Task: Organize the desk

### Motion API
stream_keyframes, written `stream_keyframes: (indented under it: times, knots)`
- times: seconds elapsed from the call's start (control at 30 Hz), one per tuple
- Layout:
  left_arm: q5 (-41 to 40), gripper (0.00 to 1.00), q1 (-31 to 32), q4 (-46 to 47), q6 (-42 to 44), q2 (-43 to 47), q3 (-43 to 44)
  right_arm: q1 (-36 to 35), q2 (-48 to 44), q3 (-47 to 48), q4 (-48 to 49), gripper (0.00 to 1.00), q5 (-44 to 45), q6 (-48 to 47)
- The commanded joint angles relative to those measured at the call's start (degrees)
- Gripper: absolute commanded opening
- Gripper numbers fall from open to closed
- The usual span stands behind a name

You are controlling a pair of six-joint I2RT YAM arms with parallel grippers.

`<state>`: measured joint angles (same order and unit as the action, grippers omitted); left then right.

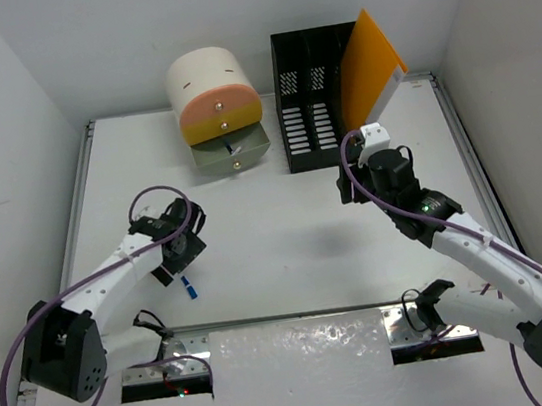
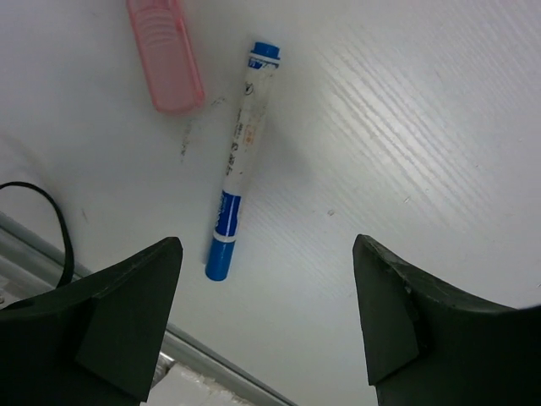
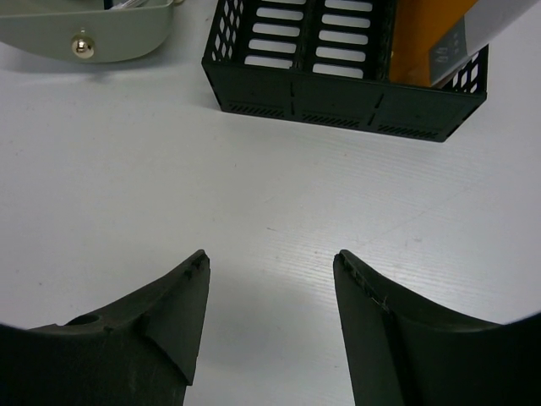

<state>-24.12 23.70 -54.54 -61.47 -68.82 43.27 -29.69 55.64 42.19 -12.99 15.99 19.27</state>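
Note:
The desk (image 1: 287, 241) is a white tabletop with metal rails and a foil strip (image 1: 301, 345) at its near edge. A blue-and-white marker (image 2: 241, 161) lies on it, with a pink plastic case (image 2: 166, 55) beside it. My left gripper (image 2: 266, 254) is open and empty just above the desk, the marker's blue end near its left finger. In the top view the left gripper (image 1: 180, 256) hovers at the near left, with the marker (image 1: 191, 291) poking out below it. My right gripper (image 3: 270, 258) is open and empty, well above bare desk in front of the organizer; it also shows in the top view (image 1: 367, 164).
A cream, orange and green drawer unit (image 1: 216, 110) stands at the back, its bottom green drawer (image 3: 84, 34) pulled out. A black file organizer (image 1: 310, 107) to its right holds an orange folder (image 1: 370, 66). A metal rail (image 2: 211, 364) runs close under the left gripper.

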Motion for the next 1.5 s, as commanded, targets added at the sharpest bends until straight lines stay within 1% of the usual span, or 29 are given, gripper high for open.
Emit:
stream_keyframes:
  times: [0.0,0.07,0.23,0.43,0.5,0.53,0.57,0.67,0.83,0.87,0.9,0.97,1.0,1.07,1.17,1.2,1.27,1.3,1.37,1.4,1.47]
  knots:
    - [0.0,0.73,-0.9,7.3,0.1,-1.5,-0.8,0.4,-1.0,0.3,0.9,0.59,0.7,-0.2]
    - [0.8,0.72,-1.3,9.7,0.7,-3.3,-1.3,0.3,-0.9,0.5,0.8,0.59,0.9,-0.3]
    - [1.6,0.7,-1.4,11.5,1.2,-5.3,-3.2,0.3,-0.9,0.7,0.6,0.59,1.3,-0.5]
    - [0.5,0.7,-1.4,10.5,2.5,-5.2,-4.1,0.4,-1.1,0.6,-0.5,0.59,2.6,-0.5]
    - [0.7,0.68,-1.5,10.9,2.9,-5.2,-5.0,0.3,-1.5,0.4,-0.7,0.59,2.8,-0.3]
    - [1.1,0.64,-1.5,11.8,3.1,-5.2,-5.5,0.3,-1.6,0.3,-0.9,0.59,3.0,-0.2]
    - [1.3,0.63,-1.5,12.4,3.3,-5.3,-6.6,0.4,-1.7,0.3,-1.0,0.59,3.1,-0.2]
    - [2.6,0.62,-1.5,15.4,4.3,-5.2,-8.7,0.4,-1.7,0.2,-1.3,0.59,3.3,0.2]
    - [3.0,0.61,-1.5,18.0,4.8,-5.1,-10.4,0.4,-1.3,0.8,-1.7,0.59,3.4,0.3]
    - [3.2,0.58,-1.5,18.5,5.0,-5.1,-10.7,0.3,-1.2,1.1,-1.8,0.59,3.4,0.3]
    - [3.5,0.51,-1.5,19.5,5.0,-5.1,-11.0,0.4,-1.0,1.2,-1.9,0.6,3.4,0.2]
    - [3.7,0.41,-1.6,20.3,5.0,-5.1,-11.8,0.3,-0.6,1.8,-2.1,0.6,3.3,0.1]
    - [3.9,0.3,-1.5,20.7,5.1,-5.2,-11.9,0.4,-0.3,2.0,-2.4,0.6,3.3,0.1]
    - [3.8,0.23,-1.6,20.9,5.7,-5.2,-11.7,0.4,-0.1,2.5,-2.5,0.6,3.0,0.1]
    - [4.4,0.03,-1.5,22.3,7.8,-5.8,-11.4,0.3,0.3,2.6,-2.3,0.6,3.0,0.2]
    - [5.3,0.0,-1.5,22.9,8.6,-6.3,-10.7,0.4,0.4,2.6,-2.4,0.6,2.9,0.2]
    - [6.5,0.0,-1.5,23.0,11.5,-8.3,-9.3,0.3,0.6,2.8,-2.3,0.6,3.1,0.4]
    - [8.4,0.0,-1.4,22.7,14.2,-9.1,-7.1,0.3,0.6,2.8,-2.0,0.6,3.1,0.3]
    - [8.9,0.0,-0.2,21.1,17.1,-11.2,-3.5,0.4,0.6,2.9,-1.9,0.6,3.2,0.4]
    - [7.9,0.0,0.7,19.2,19.0,-11.9,1.7,0.3,0.6,2.8,-1.6,0.6,3.3,0.5]
    - [4.7,0.0,6.3,15.6,25.3,-14.1,8.4,0.4,0.6,2.9,-1.2,0.6,3.3,0.5]
